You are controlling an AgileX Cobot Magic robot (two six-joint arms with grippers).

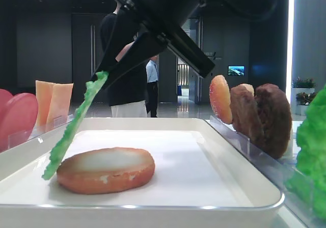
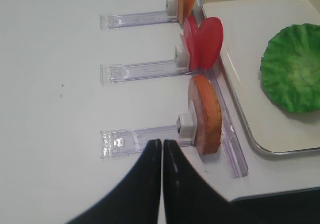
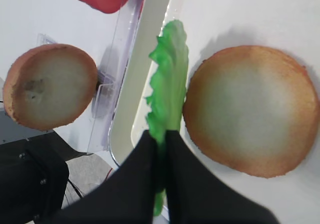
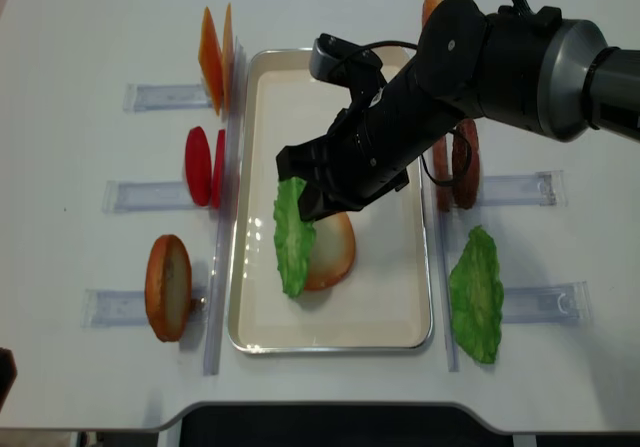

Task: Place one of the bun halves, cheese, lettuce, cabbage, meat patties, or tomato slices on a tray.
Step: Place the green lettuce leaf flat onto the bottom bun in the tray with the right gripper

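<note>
A white tray holds one bun half, pale face up. My right gripper reaches across over the tray and is shut on the top edge of the lettuce. The leaf hangs tilted, with its lower edge down beside the bun's left side. In the right wrist view the lettuce is pinched between the black fingers, next to the bun half. My left gripper is shut on nothing, over bare table left of the tray.
Clear holders flank the tray. On the left stand cheese, tomato slices and another bun half. On the right stand meat patties and a bulky green leaf stack. The left gripper's tips hang left of the front left holder.
</note>
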